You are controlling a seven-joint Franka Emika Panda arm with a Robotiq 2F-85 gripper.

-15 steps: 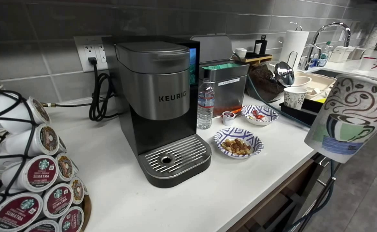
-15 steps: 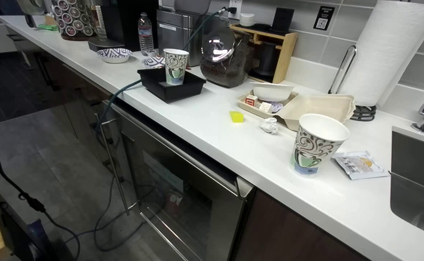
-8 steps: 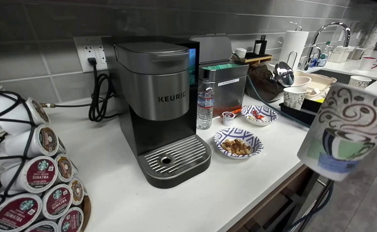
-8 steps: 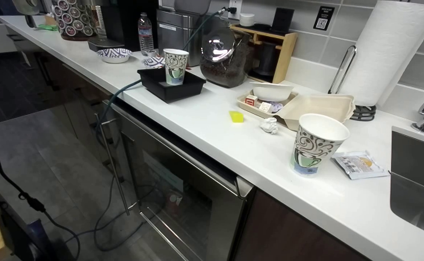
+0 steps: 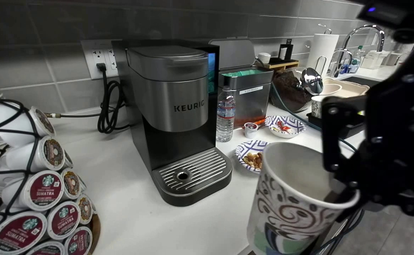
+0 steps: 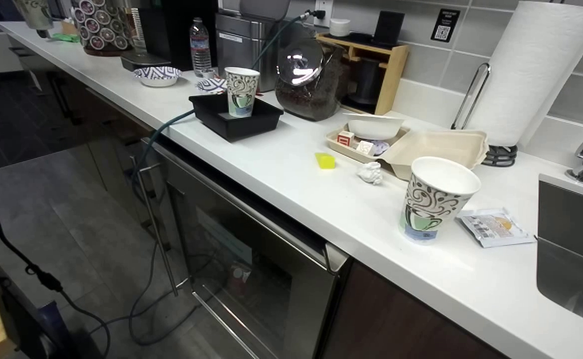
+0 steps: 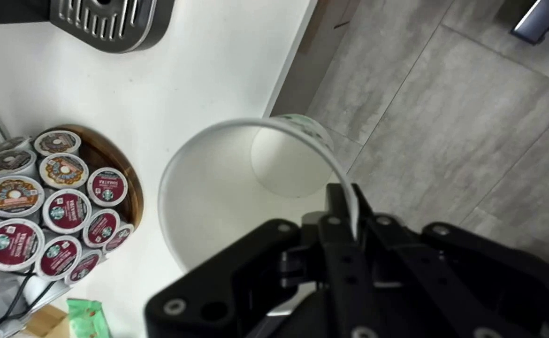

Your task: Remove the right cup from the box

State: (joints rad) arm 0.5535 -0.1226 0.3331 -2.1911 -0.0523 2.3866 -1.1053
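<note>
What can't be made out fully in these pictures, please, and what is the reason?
Gripper: rear cut off by the bottom edge in the wrist view.
Held cup: base cut off by the bottom edge in an exterior view.
Other cup in the box: partly hidden behind the gripper in an exterior view.
Nut bowl: right part behind the held cup in an exterior view.
Foil packet: print too small to read in an exterior view.

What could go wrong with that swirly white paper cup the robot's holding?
The black jointed end effector pinches just one side of the swirly white paper cup, which might crumple or slip. In the wrist view the cup overlaps the edge of the white countertop; dropped, it could hit the gray tiled floor.
</note>
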